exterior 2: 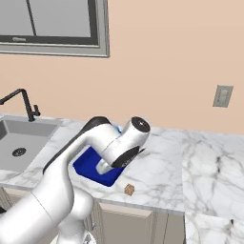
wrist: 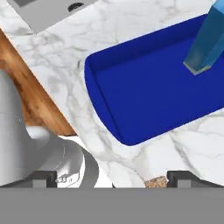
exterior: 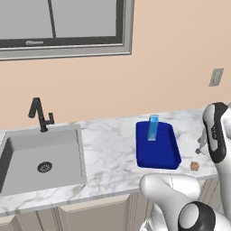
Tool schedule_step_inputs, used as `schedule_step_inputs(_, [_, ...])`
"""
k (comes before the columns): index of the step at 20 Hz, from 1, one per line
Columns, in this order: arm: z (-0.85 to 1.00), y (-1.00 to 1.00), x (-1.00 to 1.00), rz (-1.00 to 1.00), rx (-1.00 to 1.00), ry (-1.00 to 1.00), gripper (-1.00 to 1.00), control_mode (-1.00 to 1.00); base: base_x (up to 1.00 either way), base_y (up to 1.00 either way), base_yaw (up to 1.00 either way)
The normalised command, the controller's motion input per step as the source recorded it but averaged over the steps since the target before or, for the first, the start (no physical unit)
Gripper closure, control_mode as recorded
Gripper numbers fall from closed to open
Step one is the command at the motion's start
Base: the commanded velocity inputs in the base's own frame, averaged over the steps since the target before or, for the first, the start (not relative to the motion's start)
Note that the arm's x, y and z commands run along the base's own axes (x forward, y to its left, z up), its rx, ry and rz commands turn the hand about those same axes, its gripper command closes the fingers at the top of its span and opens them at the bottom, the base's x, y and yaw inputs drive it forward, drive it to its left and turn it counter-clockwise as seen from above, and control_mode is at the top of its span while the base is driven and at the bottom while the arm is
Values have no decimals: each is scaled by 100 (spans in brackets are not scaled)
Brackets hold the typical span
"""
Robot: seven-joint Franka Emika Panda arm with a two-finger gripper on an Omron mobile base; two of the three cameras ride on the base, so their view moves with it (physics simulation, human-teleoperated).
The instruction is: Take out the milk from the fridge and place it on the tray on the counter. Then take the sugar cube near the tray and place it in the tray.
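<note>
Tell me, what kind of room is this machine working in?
A kitchen, by the look of it: a marble counter with a sink and black faucet under a window, and a blue tray holding a milk carton.

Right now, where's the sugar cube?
On the counter, just off the tray's front right corner: the sugar cube lies apart from it, near the counter's front edge.

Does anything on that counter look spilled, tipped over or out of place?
Nothing stands out. The milk stands upright in the tray, and the sugar cube lies on the counter beside it.
</note>
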Motion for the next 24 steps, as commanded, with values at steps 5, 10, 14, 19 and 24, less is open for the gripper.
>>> schedule_step_inputs(5, [0,-15,-11,2,-35,22,-100,-100,0,0,0])
schedule_step_inputs(10, [-3,-24,-24,8,-18,3,-100,-100,0,0,0])
schedule_step_inputs(14, [-5,-1,0,6,-3,0,-100,-100,0,0,0])
schedule_step_inputs(19, [-11,-22,0,20,1,0,-100,-100,0,0,0])
schedule_step_inputs(24, [-19,-25,0,14,12,0,-100,-100,0,0,0])
